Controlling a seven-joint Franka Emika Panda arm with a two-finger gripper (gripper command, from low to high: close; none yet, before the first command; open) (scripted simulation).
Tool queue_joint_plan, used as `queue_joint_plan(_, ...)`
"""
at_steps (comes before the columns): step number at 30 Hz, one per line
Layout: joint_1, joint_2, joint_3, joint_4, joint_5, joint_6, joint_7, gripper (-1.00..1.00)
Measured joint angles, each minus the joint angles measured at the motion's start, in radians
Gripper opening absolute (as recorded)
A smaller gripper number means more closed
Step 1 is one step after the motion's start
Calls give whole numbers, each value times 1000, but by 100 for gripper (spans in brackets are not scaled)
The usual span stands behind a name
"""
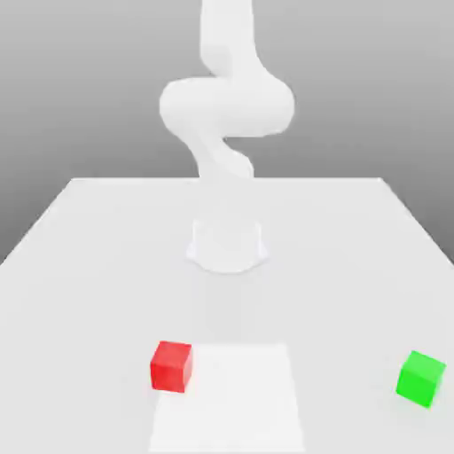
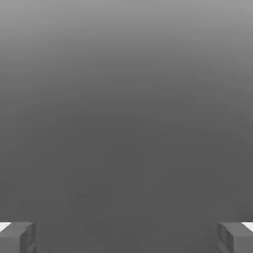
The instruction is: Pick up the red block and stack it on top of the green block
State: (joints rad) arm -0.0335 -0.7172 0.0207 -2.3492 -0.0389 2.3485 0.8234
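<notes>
Your claw (image 2: 126,236) stands wide open in the hand view, its two fingertips (image 2: 19,236) set far apart, with nothing between them and nothing touching them. In the exterior view the red block (image 1: 171,365) sits on the white bench (image 1: 89,266) toward the left, and the green block (image 1: 420,378) rests well apart from it at the right.

Red block (image 1: 171,365); green block (image 1: 420,378) well apart
</notes>
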Motion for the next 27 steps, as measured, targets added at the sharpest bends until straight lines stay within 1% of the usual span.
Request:
queue_joint_plan(7, -94, 275, 21, -152, -104, 152, 61, 0)
queue_joint_plan(12, -137, 465, -5, -259, -131, 262, 70, 0)
queue_joint_plan(14, -146, 536, -20, -301, -121, 307, 58, 0)
queue_joint_plan(16, -150, 606, -36, -345, -90, 352, 32, 0)
queue_joint_plan(19, -160, 704, -44, -406, 5, 420, -41, 0)
queue_joint_plan(22, -171, 789, -29, -411, 43, 491, -68, 0)
queue_joint_plan(27, -173, 936, -24, -393, 51, 615, -74, 0)
